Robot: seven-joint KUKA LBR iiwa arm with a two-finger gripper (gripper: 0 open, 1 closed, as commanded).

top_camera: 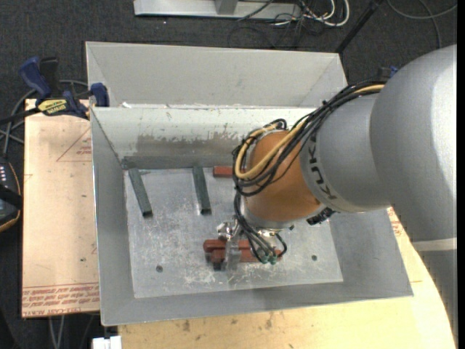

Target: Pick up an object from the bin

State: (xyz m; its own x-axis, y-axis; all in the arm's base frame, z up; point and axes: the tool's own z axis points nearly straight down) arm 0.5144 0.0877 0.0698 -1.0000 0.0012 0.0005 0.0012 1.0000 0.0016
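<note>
Nearest the lens, the arm is reaching in from the right, its grey bulk and orange cover hanging over the middle of the bin; below them the claw is sitting low over the floor toward the front, right at a reddish-brown block whose ends are showing on either side of it; whether the claw is gaping or closed on that block I cannot tell, since wrist and cables are masking it. Outward, two grey bars are lying to the left and behind, well apart from the block; another reddish piece is peeking out near the back wall. Risks, as I am judging them: the block may be sitting off-centre, twisting or slipping out on the lift; the claw may be scraping the floor; dangling cables may be snagging the block.
</note>
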